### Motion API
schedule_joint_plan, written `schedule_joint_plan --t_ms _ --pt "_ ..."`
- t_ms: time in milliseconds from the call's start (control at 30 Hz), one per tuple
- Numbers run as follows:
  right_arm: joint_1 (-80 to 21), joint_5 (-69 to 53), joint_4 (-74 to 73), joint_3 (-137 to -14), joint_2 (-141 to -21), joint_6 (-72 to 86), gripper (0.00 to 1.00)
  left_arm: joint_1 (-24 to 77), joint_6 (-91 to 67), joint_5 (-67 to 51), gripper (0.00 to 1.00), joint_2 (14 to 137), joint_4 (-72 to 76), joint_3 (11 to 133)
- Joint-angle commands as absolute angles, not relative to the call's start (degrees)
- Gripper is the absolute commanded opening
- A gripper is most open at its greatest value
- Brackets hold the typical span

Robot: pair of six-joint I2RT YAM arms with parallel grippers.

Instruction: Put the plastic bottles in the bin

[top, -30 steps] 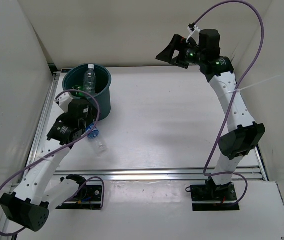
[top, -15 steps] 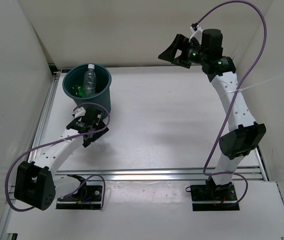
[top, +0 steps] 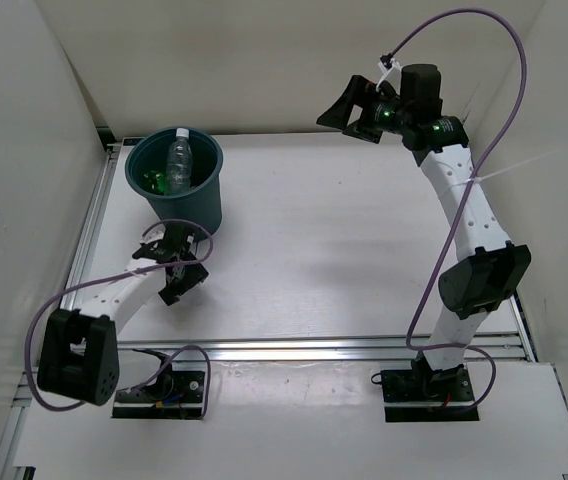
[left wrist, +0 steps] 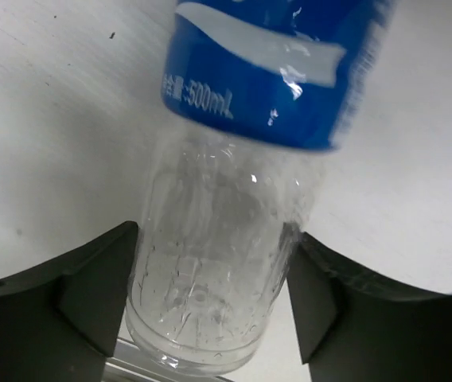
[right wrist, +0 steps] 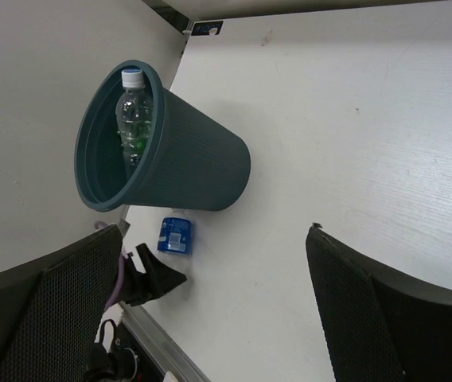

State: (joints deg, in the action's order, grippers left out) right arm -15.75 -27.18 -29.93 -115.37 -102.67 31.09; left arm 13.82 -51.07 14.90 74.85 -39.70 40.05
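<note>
The blue-label bottle (left wrist: 274, 72) lies on the table by the foot of the bin (top: 192, 205); it also shows in the right wrist view (right wrist: 174, 236). My left gripper (left wrist: 212, 239) is low over the table (top: 184, 275), open, with one finger on each side of the bottle's clear base, at or very near its sides. The dark green bin (right wrist: 202, 167) stands upright and holds a clear bottle with a white cap (top: 179, 160) and a green bottle (top: 154, 181). My right gripper (top: 342, 105) is open and empty, high at the back.
A white wall stands close behind and left of the bin. A metal rail (top: 364, 347) runs along the table's near edge, on the near side of my left gripper. White table surface (top: 344, 240) spreads right of the bin.
My left arm has swung down and lowered to the table, and its fingers now straddle the blue-label bottle's base. The right arm has barely moved.
</note>
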Motion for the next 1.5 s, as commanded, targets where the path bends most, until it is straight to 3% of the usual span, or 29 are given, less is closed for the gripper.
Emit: schedule_joint_plan --t_ms 0,167,300,433,533,833,900,1000,1067,1267,1467 --pt "-15.47 -27.42 -28.56 -115.14 -100.02 30.41 1.0 13.62 -53.08 14.41 0.79 66.99 -40.41 41.39" --pt "-15.47 -27.94 -28.56 -114.61 -100.02 30.93 1.0 13.62 -57.56 20.55 0.61 53.81 -46.57 45.34" --pt "-15.47 -27.95 -28.56 -114.61 -100.02 30.94 1.0 13.1 -58.1 24.6 0.53 48.7 -53.77 53.24" --pt "-15.99 -27.95 -28.56 -114.61 -100.02 30.94 1.0 13.1 -56.52 27.5 0.51 47.46 -54.59 64.14" --pt "-16.0 -27.95 -28.56 -115.22 -101.07 31.46 1.0 13.1 -50.73 29.17 0.5 50.26 -49.6 74.31" --pt "-16.52 -27.95 -28.56 -117.25 -101.6 31.46 1.0 12.05 -37.1 23.13 0.5 78.2 -45.35 98.33" --pt "-16.52 -27.95 -28.56 -117.25 -100.47 31.46 1.0 11.26 -36.57 20.84 0.54 83.74 -45.35 102.38" --pt "-15.47 -27.33 -28.56 -115.76 -98.89 30.94 1.0 10.72 -36.56 18.54 0.74 87.79 -45.35 103.89" --pt "-14.77 -27.33 -28.56 -114.26 -97.48 30.94 1.0 10.2 -36.56 18.54 1.0 88.41 -45.35 103.89" --pt "-12.83 -24.09 -29.88 -111.53 -95.1 30.94 1.0 9.67 -37.79 28.71 1.0 81.76 -46.93 99.59" --pt "-12.83 -17.5 -33.22 -111.01 -94.57 31.55 1.0 9.67 -36.48 37.35 1.0 59.53 -46.93 77.73"
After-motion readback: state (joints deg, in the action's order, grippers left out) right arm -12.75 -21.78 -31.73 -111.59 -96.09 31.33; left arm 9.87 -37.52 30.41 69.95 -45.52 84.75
